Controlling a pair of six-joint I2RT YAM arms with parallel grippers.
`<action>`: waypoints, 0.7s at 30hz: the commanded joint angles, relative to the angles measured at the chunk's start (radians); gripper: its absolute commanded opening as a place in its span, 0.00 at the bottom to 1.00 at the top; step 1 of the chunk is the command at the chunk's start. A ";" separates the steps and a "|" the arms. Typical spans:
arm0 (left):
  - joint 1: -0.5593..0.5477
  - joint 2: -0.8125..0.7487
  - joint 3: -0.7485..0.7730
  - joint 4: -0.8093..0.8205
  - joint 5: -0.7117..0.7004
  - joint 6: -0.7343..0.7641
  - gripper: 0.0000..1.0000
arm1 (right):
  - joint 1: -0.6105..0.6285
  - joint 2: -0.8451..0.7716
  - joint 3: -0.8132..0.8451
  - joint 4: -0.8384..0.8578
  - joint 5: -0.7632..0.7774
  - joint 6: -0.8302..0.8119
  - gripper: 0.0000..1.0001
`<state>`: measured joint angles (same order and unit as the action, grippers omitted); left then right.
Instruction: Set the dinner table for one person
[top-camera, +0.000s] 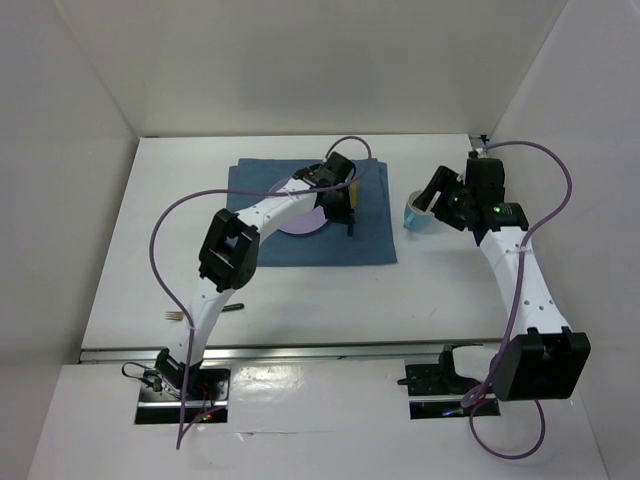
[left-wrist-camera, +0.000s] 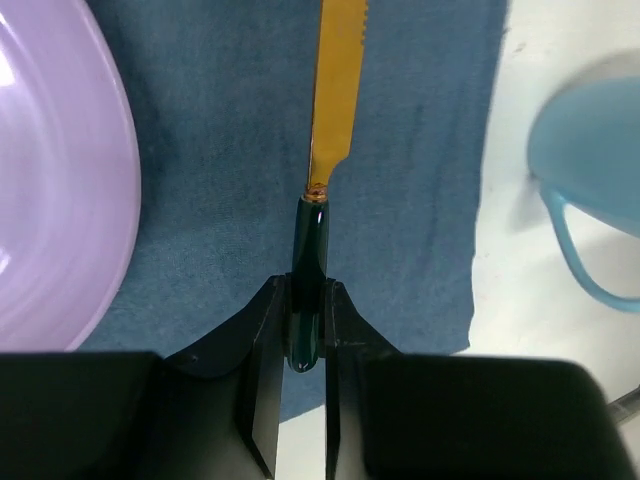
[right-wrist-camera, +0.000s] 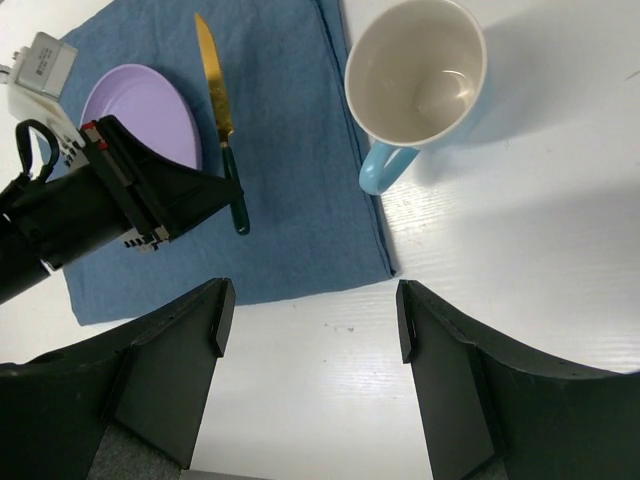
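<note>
The dinner table (top-camera: 140, 250) is a white tabletop. On it lies a blue cloth placemat (top-camera: 375, 235) with a purple plate (top-camera: 300, 222), partly hidden by my left arm. My left gripper (top-camera: 349, 212) is shut on the dark green handle of a gold-bladed knife (left-wrist-camera: 335, 90), which lies low on the placemat right of the plate (left-wrist-camera: 50, 180). A light blue mug (top-camera: 418, 213) stands upright on the table just right of the placemat. My right gripper (right-wrist-camera: 310, 320) is open and empty, above bare table near the mug (right-wrist-camera: 415, 75).
A gold fork (top-camera: 176, 316) with a dark handle lies on the table at the front left, beside my left arm's base. A metal rail (top-camera: 320, 352) runs along the near edge. White walls close in the sides and back.
</note>
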<state>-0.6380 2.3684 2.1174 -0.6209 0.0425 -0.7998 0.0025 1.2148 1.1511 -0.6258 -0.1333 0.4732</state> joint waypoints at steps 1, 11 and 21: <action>-0.011 0.002 0.003 0.012 -0.012 -0.062 0.00 | -0.016 -0.026 -0.019 -0.028 -0.009 -0.028 0.78; -0.011 0.031 -0.040 0.032 0.010 -0.062 0.54 | -0.016 -0.026 -0.019 -0.028 -0.028 -0.028 0.78; -0.029 -0.187 -0.077 -0.052 -0.032 0.000 0.65 | -0.016 -0.046 0.009 -0.046 -0.028 -0.038 0.79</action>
<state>-0.6537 2.3646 2.0453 -0.6220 0.0357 -0.8360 -0.0074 1.2083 1.1366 -0.6563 -0.1543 0.4503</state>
